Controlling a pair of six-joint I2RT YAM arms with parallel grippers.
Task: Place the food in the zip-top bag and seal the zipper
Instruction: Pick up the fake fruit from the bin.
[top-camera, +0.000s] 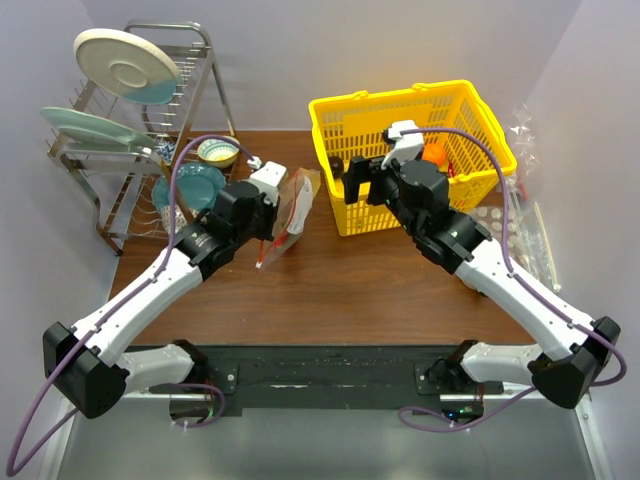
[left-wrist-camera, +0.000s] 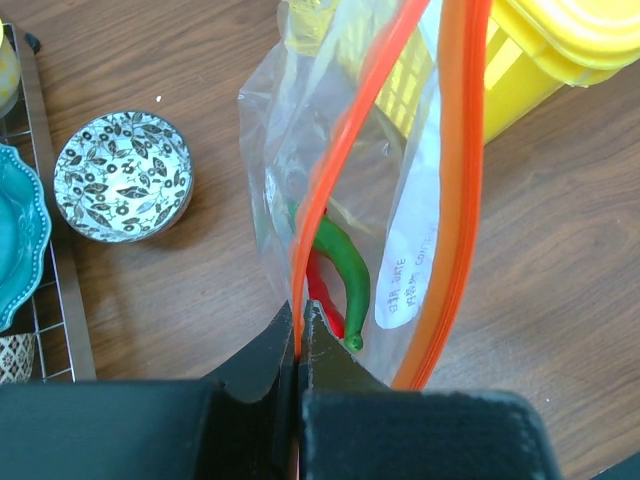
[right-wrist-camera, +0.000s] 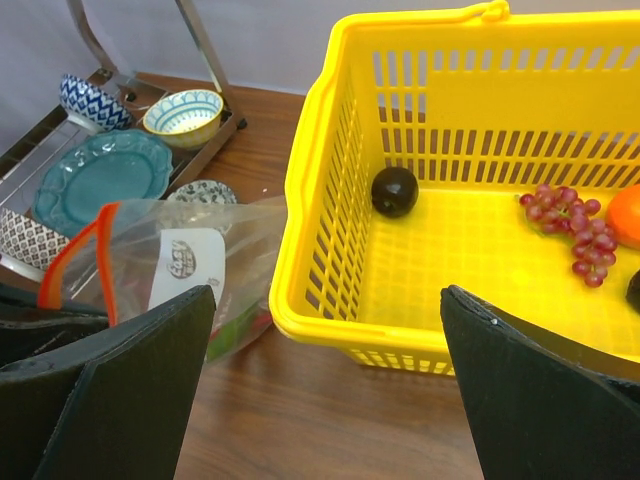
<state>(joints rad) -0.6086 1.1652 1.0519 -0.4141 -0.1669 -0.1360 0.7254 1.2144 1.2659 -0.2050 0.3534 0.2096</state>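
Nearest the lens, the left gripper (left-wrist-camera: 300, 318) is pinched shut on the zipper (left-wrist-camera: 340, 160) of the zip-top bag (left-wrist-camera: 275, 150), holding its mouth agape just left of the yellow basket (right-wrist-camera: 310, 200). A long green vegetable (left-wrist-camera: 345, 265) already lies inside, and the white label (left-wrist-camera: 412, 250) carries print too small to read. The right gripper (top-camera: 366, 183), spread wide and empty, hovers at the basket's near left wall, the nearer arm to the food ahead of it: dark round fruit (right-wrist-camera: 394, 191), grapes (right-wrist-camera: 570, 225), orange (right-wrist-camera: 625, 215).

print on the white label (left-wrist-camera: 415, 250) of the zip-top bag (left-wrist-camera: 290, 130) is unreadable.
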